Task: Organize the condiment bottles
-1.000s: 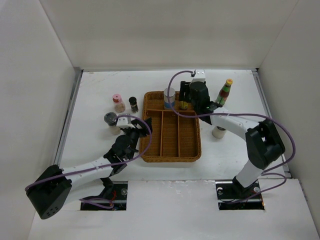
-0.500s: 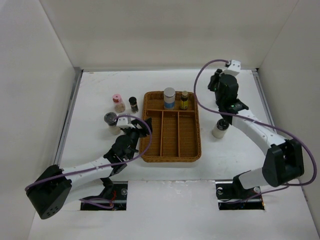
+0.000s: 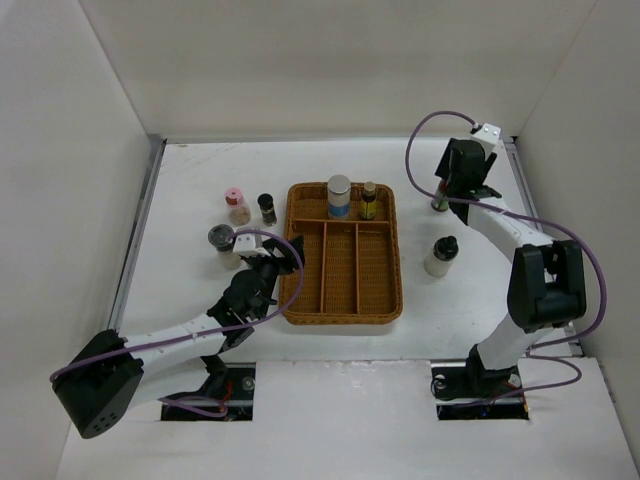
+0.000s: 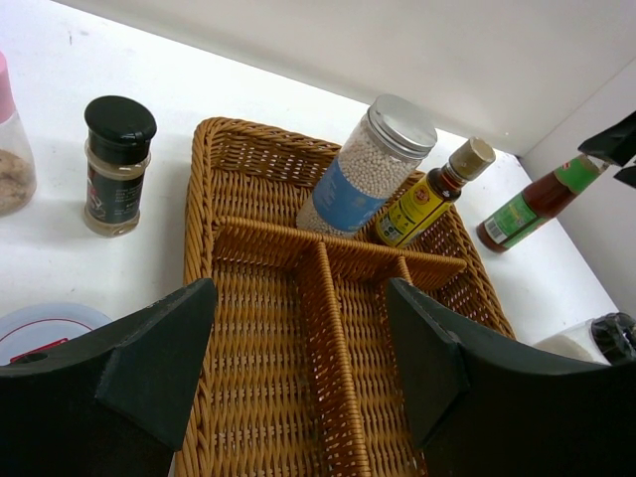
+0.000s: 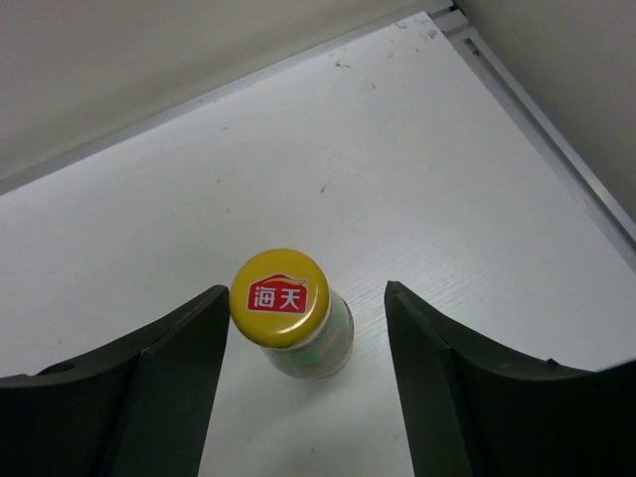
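A grey-capped jar (image 3: pixel 339 196) and a slim tan-capped bottle (image 3: pixel 369 200) stand in the back compartment of the wicker tray (image 3: pixel 343 300). A pink-capped jar (image 3: pixel 236 206), a black-capped jar (image 3: pixel 267 208) and a grey-lidded jar (image 3: pixel 222 243) stand left of the tray. A white jar with a black cap (image 3: pixel 440 256) stands right of it. My right gripper (image 5: pixel 308 368) is open, above a yellow-capped sauce bottle (image 5: pixel 280 298), one finger on each side, not touching. My left gripper (image 4: pixel 303 368) is open and empty over the tray's left front (image 4: pixel 258 328).
The enclosure's white walls close in the back, left and right. A metal rail (image 5: pixel 556 129) runs along the right table edge close to the sauce bottle. The left wrist view also shows the sauce bottle (image 4: pixel 532 204) beyond the tray's right side.
My right gripper has left the tan-capped bottle standing in the tray's back compartment and swung to the back right, over the yellow-capped sauce bottle. The left arm has not moved.
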### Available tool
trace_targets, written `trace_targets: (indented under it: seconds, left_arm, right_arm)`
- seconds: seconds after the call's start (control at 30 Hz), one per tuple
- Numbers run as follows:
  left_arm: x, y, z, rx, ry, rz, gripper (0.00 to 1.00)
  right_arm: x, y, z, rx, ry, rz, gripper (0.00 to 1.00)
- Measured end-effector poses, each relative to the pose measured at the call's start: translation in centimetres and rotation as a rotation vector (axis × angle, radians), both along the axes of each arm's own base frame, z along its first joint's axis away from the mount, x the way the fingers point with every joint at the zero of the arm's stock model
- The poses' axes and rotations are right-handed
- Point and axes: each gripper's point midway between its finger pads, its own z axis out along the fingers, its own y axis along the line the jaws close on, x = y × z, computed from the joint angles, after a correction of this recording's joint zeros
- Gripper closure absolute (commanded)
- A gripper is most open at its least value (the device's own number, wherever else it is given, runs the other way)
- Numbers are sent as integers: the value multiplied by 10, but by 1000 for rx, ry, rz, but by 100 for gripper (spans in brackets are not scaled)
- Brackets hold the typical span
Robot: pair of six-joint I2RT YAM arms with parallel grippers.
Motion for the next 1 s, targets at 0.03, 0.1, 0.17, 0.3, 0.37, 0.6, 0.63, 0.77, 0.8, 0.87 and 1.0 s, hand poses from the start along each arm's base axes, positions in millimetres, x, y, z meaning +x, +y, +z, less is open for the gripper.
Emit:
trace_targets:
  seconds: [0.03, 0.1, 0.17, 0.3, 0.37, 0.6, 0.63, 0.77, 0.8, 0.87, 1.0]
  left_arm:
    - [0, 0, 0, 0, 0, 0, 32]
    - [0, 0, 0, -1, 0, 0, 32]
    - [0, 0, 0, -1, 2, 0, 32]
    - [0, -1, -2, 3, 6, 0, 32]
    - [0, -1, -3, 5, 8, -1, 32]
    - [1, -1, -5, 10, 12, -2, 32]
    - [1, -1, -5, 10, 12, -3, 32]
    - [1, -1, -5, 10, 12, -3, 32]
    - [1, -1, -5, 10, 12, -3, 32]
    - [1, -1, -5, 10, 12, -2, 32]
    - [1, -1, -5, 10, 12, -2, 32]
  right_arm:
    - [2, -1, -2, 2, 6, 2, 33]
    - [5, -1, -1, 4, 5, 7, 36]
    - [10, 0, 4, 3, -4, 16, 42]
    - [15, 2, 8, -1, -13, 28, 45]
    - [16, 2, 7, -2, -10, 28, 45]
    - [15, 1, 6, -8, -4, 26, 67]
    - [15, 1, 6, -7, -4, 26, 69]
    - [15, 1, 7, -6, -7, 25, 78]
    - [14, 1, 7, -4, -8, 25, 79]
    - [9, 1, 9, 2, -11, 28, 79]
    - [-8, 6, 31, 10, -33, 45, 79]
